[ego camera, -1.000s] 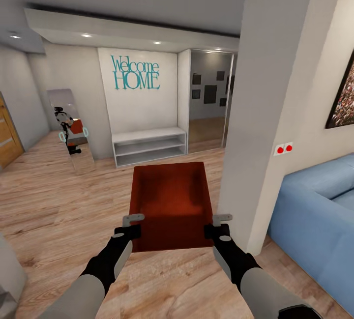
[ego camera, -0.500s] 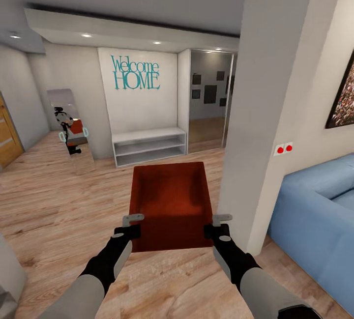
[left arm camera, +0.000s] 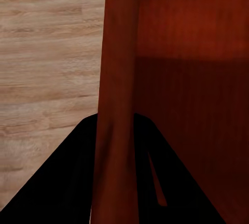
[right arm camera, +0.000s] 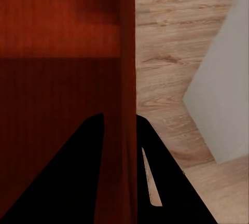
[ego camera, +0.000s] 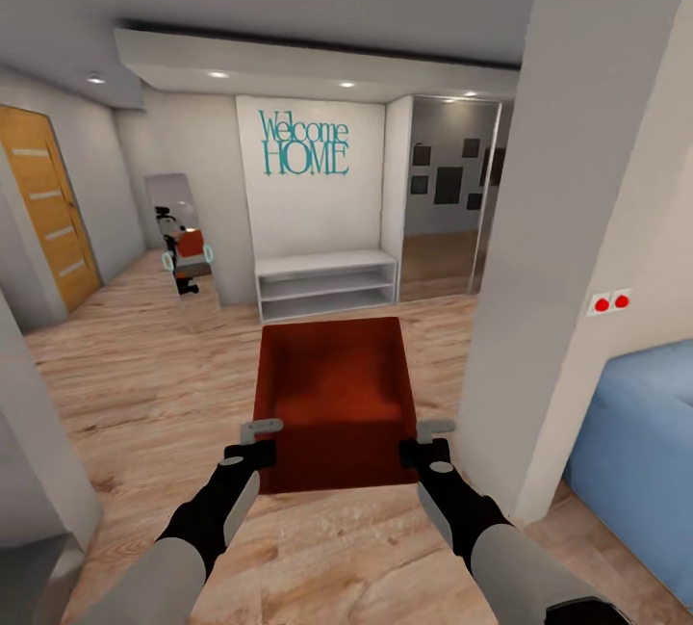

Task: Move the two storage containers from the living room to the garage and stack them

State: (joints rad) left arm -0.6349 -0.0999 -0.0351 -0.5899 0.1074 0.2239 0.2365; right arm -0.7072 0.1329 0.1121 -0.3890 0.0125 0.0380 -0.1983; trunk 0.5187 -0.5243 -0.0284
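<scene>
I carry one orange-red storage container (ego camera: pixel 332 394) level in front of me, above the light wood-plank floor (ego camera: pixel 135 394). My left gripper (ego camera: pixel 260 440) is shut on its left wall near the close corner; the wall (left arm camera: pixel 118 105) runs between the dark fingers (left arm camera: pixel 67 182). On the opposite wall my right gripper (ego camera: pixel 423 440) is shut, with that wall (right arm camera: pixel 128 79) between its fingers (right arm camera: pixel 171 182). The bin's ribbed inside (right arm camera: pixel 57 105) holds nothing. The second container is out of view.
A thick white pillar (ego camera: pixel 568 249) rises close at my right, with the blue sofa (ego camera: pixel 640 452) behind it. Ahead are a white low shelf (ego camera: pixel 327 283) under a "Welcome HOME" sign, a leaning mirror (ego camera: pixel 188 249), a wooden door (ego camera: pixel 48 206) at left and a grey wall corner (ego camera: pixel 38 471).
The whole view has swung to the left: the pillar, sofa and sign sit further right and the wooden door shows more. The container stays the same in both grippers.
</scene>
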